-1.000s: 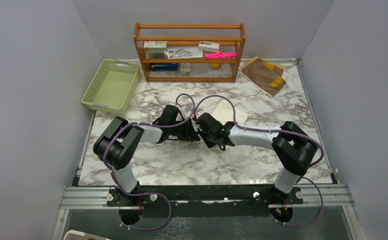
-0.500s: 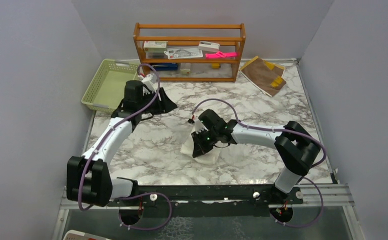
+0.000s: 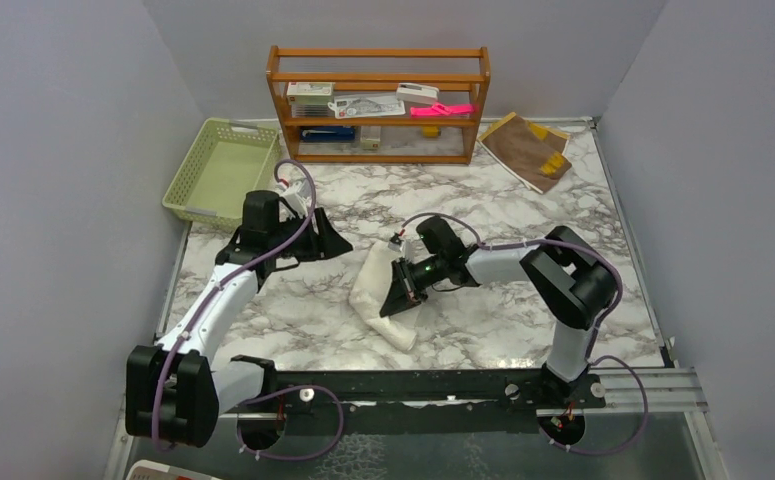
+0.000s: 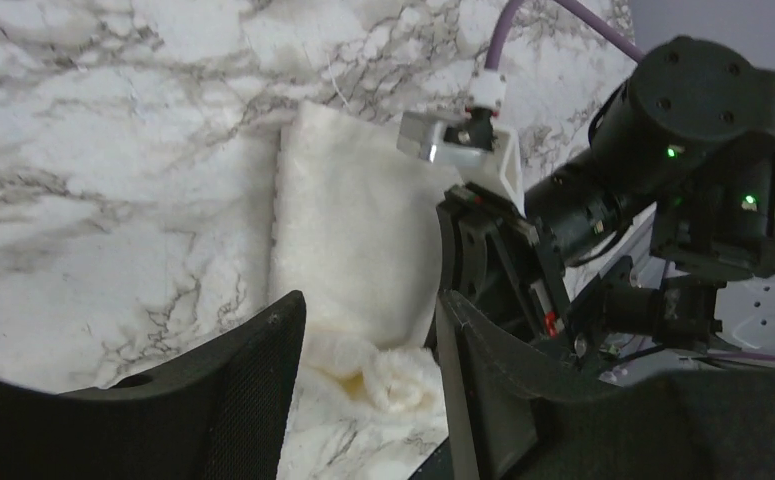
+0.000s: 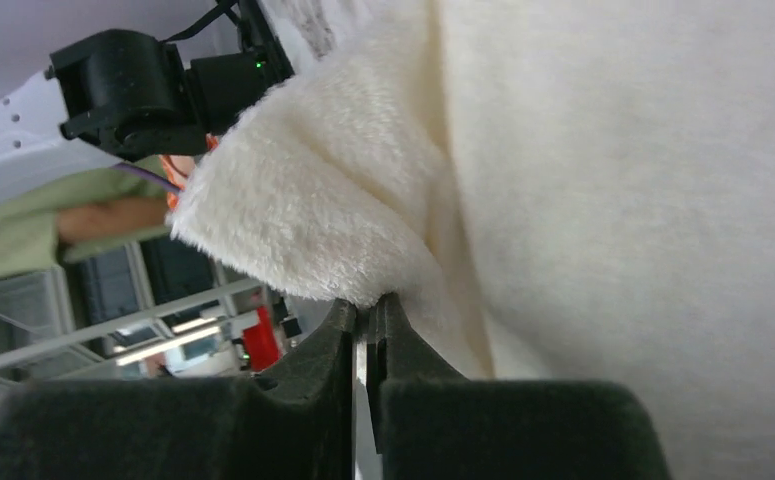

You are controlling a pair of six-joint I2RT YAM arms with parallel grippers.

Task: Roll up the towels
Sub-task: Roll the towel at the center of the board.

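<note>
Cloth nearest the arm bases is the cream towel (image 3: 381, 292). It lies on the marble counter (image 3: 293, 320), a little toward 6 o'clock of the middle, as a loose long heap running from 11 to 5 o'clock. One end is curled, but I can make out no tight roll. The right tool (image 5: 368, 330) sits at the towel's 3 o'clock edge with its jaws pressed together on a thin fold of the pile, so it has hold of the towel. Farther out, toward 10 o'clock, the left tool (image 4: 371, 310) hangs above the marble with its jaws well apart and nothing between them. Beyond it a green basket (image 3: 221, 172) sits at 10 o'clock and a wooden shelf (image 3: 378, 100) at 12. The brown towel (image 3: 528, 148) lies flat at 1 o'clock, well apart from both arms. By my judgement the task is in its early part: the cream towel is gathered but at best half shaped, and the brown one is wholly left to do. A second ago both tools met over the cream towel at mid-counter; since then the left arm has swung away and let go. Compared with half a second ago, the towel is drawn out longer toward 6 o'clock and the left tool has come back slightly nearer.
</note>
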